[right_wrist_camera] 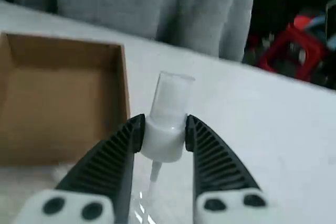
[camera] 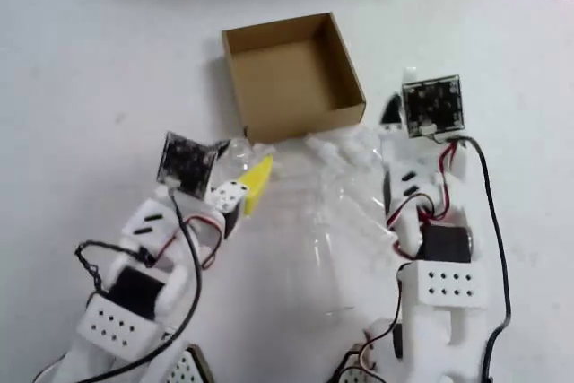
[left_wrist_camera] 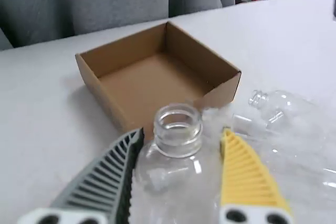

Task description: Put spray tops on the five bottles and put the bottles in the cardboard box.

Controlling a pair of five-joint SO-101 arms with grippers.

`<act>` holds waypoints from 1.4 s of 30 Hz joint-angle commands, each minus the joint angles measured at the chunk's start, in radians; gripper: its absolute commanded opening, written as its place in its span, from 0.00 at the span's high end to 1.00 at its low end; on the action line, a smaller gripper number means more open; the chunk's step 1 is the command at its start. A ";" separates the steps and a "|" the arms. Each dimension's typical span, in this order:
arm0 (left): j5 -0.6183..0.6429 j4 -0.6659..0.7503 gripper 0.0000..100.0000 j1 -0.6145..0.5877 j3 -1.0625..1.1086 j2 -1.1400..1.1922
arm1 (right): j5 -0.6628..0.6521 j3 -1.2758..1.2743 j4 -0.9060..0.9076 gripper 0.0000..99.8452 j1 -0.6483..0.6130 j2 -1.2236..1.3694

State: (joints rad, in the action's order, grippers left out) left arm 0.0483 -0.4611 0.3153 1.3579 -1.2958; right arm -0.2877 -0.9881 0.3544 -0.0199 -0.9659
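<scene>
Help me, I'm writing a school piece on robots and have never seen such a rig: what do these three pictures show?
This is a pair of small robots, a left arm and a right arm, at a white table. The high view looks down from a fixed camera. Each wrist view comes from a camera on that arm's wrist, looking along its gripper. The left gripper, with one grey and one yellow finger, holds a clear bottle that has no top. The right gripper pinches a white spray top. An open cardboard box sits ahead, and loose bottles lie between the arms.
</scene>
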 commanded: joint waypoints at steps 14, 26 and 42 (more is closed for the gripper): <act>0.000 0.074 0.98 0.101 0.292 -0.533 | 0.229 0.514 -0.088 0.98 -0.489 -0.016; -0.003 0.066 0.98 0.130 0.334 -0.533 | 0.195 0.494 0.104 0.98 -0.656 -0.140; 0.015 -0.292 0.98 0.084 0.106 -0.529 | 0.121 0.295 0.348 0.98 -0.259 -0.271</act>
State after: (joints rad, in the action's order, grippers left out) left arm 0.0468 -0.5132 0.4319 1.6648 -1.8144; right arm -0.1619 -0.6843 0.5646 -0.4158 -1.2236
